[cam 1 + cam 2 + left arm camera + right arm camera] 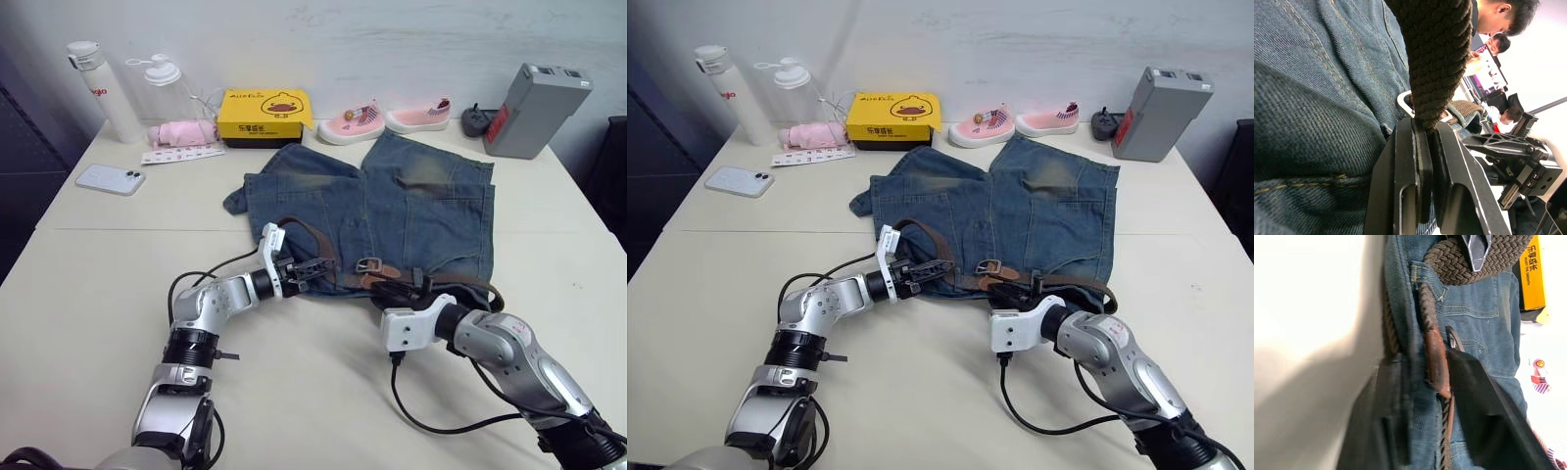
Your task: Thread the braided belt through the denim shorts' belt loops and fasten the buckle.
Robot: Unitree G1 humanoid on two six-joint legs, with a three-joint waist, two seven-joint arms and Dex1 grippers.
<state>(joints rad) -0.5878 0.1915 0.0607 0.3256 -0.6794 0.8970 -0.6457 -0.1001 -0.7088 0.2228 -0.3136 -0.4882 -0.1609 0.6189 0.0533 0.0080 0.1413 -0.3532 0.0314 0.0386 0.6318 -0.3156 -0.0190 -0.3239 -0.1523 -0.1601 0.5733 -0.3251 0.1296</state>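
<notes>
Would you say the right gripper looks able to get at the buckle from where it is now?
Probably yes. The right gripper sits at the waistband of the denim shorts, just beside the silver buckle, its open fingers straddling the braided belt; the belt's leather strap lies between them.

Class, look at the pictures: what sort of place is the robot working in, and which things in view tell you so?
Probably an office or lab workroom: a plain pale table against a bare wall, people at a computer screen in the left wrist view, and mixed test items such as denim shorts, child's shoes and bottles.
</notes>
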